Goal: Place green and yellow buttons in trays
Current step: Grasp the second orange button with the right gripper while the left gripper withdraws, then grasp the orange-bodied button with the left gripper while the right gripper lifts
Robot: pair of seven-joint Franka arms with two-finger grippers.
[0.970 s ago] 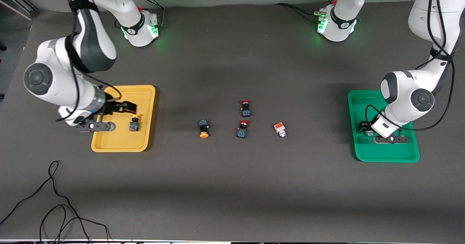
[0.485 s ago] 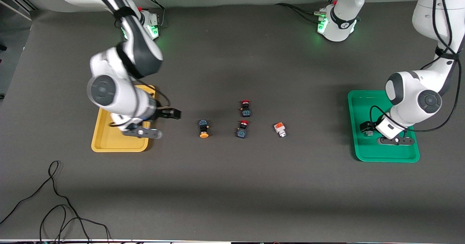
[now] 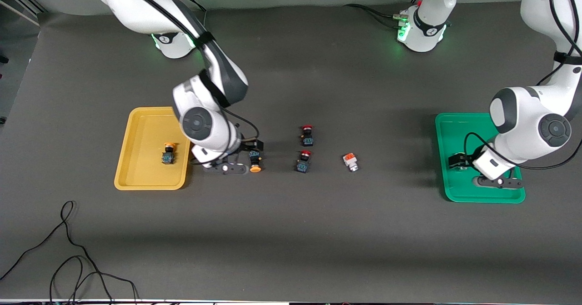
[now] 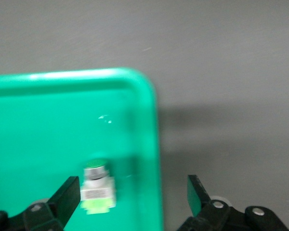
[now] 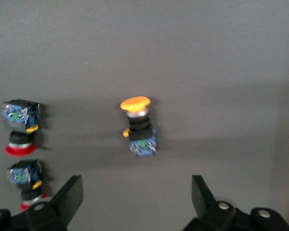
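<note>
My right gripper (image 3: 243, 156) is open and empty, well above the table near a yellow-capped button (image 3: 255, 161). In the right wrist view this button (image 5: 138, 130) lies just ahead of the open gripper (image 5: 135, 197). A second yellow-capped button (image 3: 168, 154) lies in the yellow tray (image 3: 145, 127). My left gripper (image 3: 470, 171) is open over the green tray (image 3: 454, 132). The left wrist view shows a green-tipped grey button (image 4: 97, 185) in the tray (image 4: 62, 120), close to one finger of the gripper (image 4: 132, 197). An orange-tipped grey button (image 3: 350, 162) lies on the table.
Two red-capped black-blue switches (image 3: 307, 135) (image 3: 303, 161) lie between the yellow-capped button and the orange-tipped one; both show in the right wrist view (image 5: 20, 127) (image 5: 25, 180). A black cable (image 3: 68, 250) lies near the front edge at the right arm's end.
My right gripper left the yellow tray, with a yellow-capped button lying there, and swung over to the yellow-capped button on the table. My left gripper shifted slightly over the green tray.
</note>
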